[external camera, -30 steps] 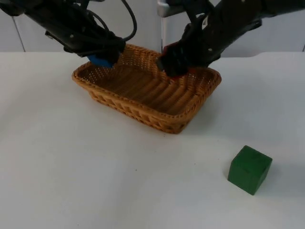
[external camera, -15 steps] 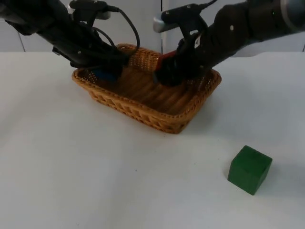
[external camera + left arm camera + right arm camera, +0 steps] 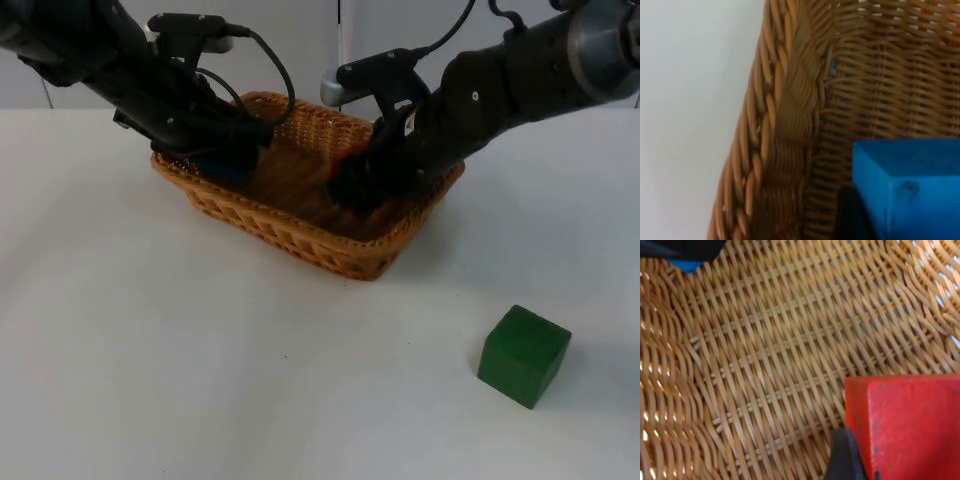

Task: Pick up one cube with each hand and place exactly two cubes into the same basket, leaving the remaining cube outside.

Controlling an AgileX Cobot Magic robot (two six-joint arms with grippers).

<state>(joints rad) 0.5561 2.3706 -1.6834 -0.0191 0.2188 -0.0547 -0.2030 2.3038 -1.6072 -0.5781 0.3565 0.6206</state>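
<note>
Placing step: left tool (image 3: 232, 160) holding blue cube (image 3: 907, 187) and right tool (image 3: 352, 188) holding red cube (image 3: 907, 425) sit low inside the basket (image 3: 290, 232) at upper centre, so next both should release.

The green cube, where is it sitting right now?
In the top view the green cube rests alone on the white table, at the picture's lower right, well outside the wicker basket.

- We note the left arm (image 3: 150, 85): matte black, bulky segmented links.
- We note the right arm (image 3: 500, 85): black, with a silver-grey joint band.
</note>
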